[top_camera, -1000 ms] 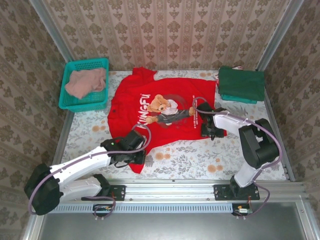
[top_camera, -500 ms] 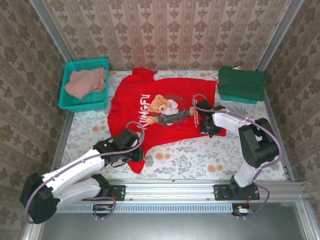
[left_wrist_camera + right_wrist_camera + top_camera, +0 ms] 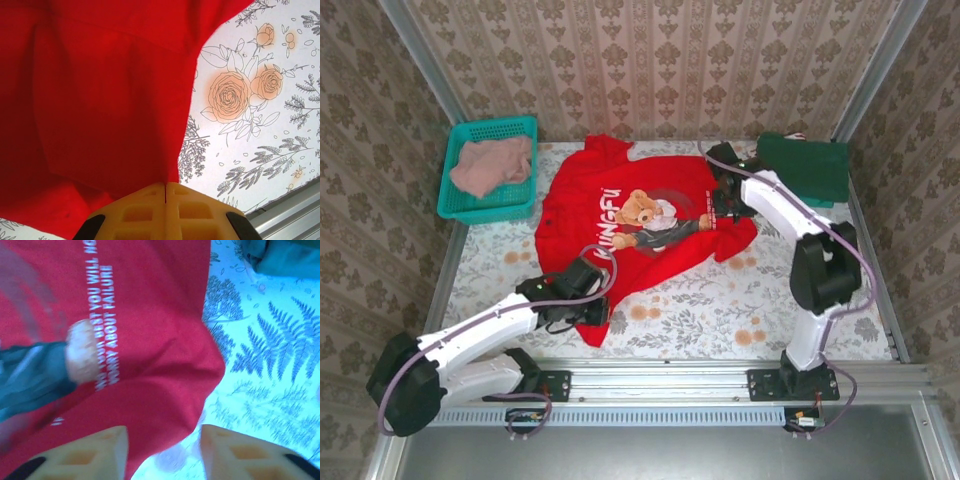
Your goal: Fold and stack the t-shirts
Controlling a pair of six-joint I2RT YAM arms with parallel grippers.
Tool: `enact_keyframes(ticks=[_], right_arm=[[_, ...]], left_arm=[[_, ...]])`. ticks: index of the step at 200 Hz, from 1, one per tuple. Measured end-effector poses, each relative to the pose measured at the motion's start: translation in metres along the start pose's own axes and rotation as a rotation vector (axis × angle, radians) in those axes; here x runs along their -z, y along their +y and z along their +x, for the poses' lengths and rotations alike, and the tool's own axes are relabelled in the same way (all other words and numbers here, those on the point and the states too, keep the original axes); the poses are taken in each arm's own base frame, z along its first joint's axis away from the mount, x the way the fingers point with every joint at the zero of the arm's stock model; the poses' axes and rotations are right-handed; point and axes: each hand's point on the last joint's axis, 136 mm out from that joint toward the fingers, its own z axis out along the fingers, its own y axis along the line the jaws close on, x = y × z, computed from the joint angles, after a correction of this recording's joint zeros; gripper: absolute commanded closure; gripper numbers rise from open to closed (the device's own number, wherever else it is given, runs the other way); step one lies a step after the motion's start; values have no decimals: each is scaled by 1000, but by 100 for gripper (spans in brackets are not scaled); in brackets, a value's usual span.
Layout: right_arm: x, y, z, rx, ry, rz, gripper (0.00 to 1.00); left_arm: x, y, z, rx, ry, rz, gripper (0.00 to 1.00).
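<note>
Your right gripper (image 3: 725, 205) has swung from the red tee (image 3: 620, 250) hem at 4 o'clock up to its 2 o'clock side, close to the green tees (image 3: 805, 165), and the tee's right corner now sits pulled in toward the middle. In the right wrist view the fingers (image 3: 80, 455) stand spread with a gap between them, and the tee's edge (image 3: 150, 365) lies beneath that gap (the view is blurred, so you cannot tell whether any cloth touches a pad). Only part of the white print reads there.

Your left gripper (image 3: 588, 305) is still at the tee's 7 o'clock corner. Its wrist view shows the left gripper (image 3: 165, 186) pressed together, pinching a fold of red cloth (image 3: 100, 100); the pinched corner itself is hidden under the arm from above.

The tee lies spread, print up, mid-table (image 3: 720, 300). Your right arm covers the green stack's near-left edge. At 10 o'clock a pink tee (image 3: 492, 165) sits crumpled in the basket (image 3: 485, 125).
</note>
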Motion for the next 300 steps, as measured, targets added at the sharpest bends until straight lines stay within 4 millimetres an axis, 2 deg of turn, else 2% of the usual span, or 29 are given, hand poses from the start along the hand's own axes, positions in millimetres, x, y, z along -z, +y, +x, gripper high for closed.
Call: enact_keyframes(ticks=[9,16,29,41,49,66,77,88,111,136,159,189,216,226,242,269,285,300], right_arm=[[-10,-3,0,9,12,22,39],[-15,-8,5,18,26,55,39],[-14,-13,17,35,25,84,40],[-5,-17,35,45,8,83,47],[4,-17,54,42,-17,49,53],[18,-17,92,25,-50,-30,56],[17,-15,107,13,-50,-68,53],[5,-10,115,1,-27,-81,53],[-30,6,126,-10,44,-87,50],[-49,20,130,-19,68,-96,46],[-57,23,126,-31,70,-79,45],[-57,27,111,-51,45,-64,33],[-60,33,103,-56,33,-74,29],[-63,34,102,-54,34,-74,33],[-66,37,98,-50,35,-69,45],[-69,39,87,-44,20,-49,71],[-68,37,89,-37,31,-34,80],[-65,33,91,-12,42,-23,93]], left_arm=[[-1,0,1,0,5,0,100],[-2,0,1,0,7,-2,100],[-3,1,1,1,13,-5,100],[-5,1,1,1,15,-7,100],[-6,1,1,1,17,-8,100],[-10,2,2,1,30,-15,100],[-13,3,3,4,44,-21,100],[-15,4,5,5,55,-26,100],[-17,6,7,5,70,-33,100],[-18,6,7,5,70,-33,100],[-18,5,5,4,65,-30,100],[-19,5,6,4,67,-31,100],[-19,5,6,4,68,-31,100],[-19,5,5,4,67,-31,100],[-19,5,5,6,66,-31,100],[-20,6,5,9,67,-33,100],[-21,6,4,9,66,-32,100],[-21,6,4,8,65,-32,100]])
